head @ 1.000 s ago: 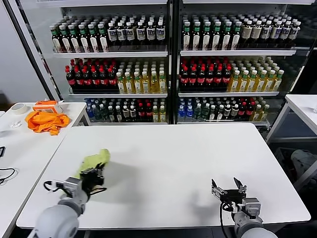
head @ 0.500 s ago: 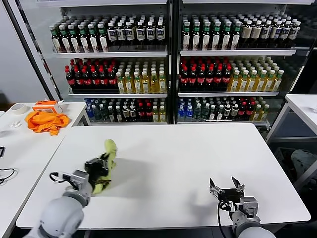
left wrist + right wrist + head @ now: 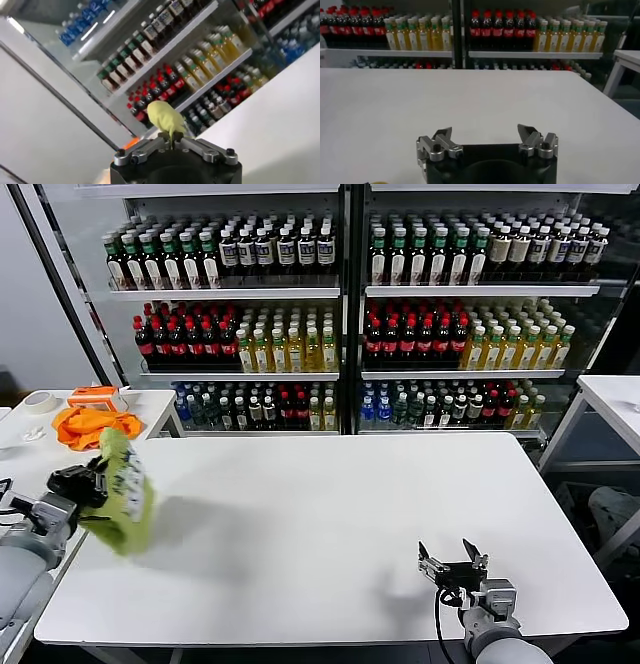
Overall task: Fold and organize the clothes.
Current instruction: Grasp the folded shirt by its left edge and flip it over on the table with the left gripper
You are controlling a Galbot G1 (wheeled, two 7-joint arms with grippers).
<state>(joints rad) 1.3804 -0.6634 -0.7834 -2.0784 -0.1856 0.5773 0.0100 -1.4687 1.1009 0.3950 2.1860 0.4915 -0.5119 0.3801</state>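
Observation:
The light yellow-green shirt (image 3: 126,496) hangs bunched in the air over the white table's left edge. My left gripper (image 3: 92,485) is shut on it and holds it up beside the table. In the left wrist view the fabric (image 3: 166,117) rises from between the closed fingers of the left gripper (image 3: 171,142). My right gripper (image 3: 452,566) is open and empty, low over the table's front right part. In the right wrist view the right gripper (image 3: 486,136) has its jaws wide apart with nothing between them.
The white table (image 3: 360,504) spans the middle. A second table at the left holds a bright orange cloth (image 3: 92,425), an orange box (image 3: 92,396) and a tape roll (image 3: 40,402). Drink coolers (image 3: 340,304) stand behind. Another white table (image 3: 610,399) is at the right.
My left gripper has lifted the shirt off the table and swung it left, past the table's left edge. The right gripper has stayed almost still.

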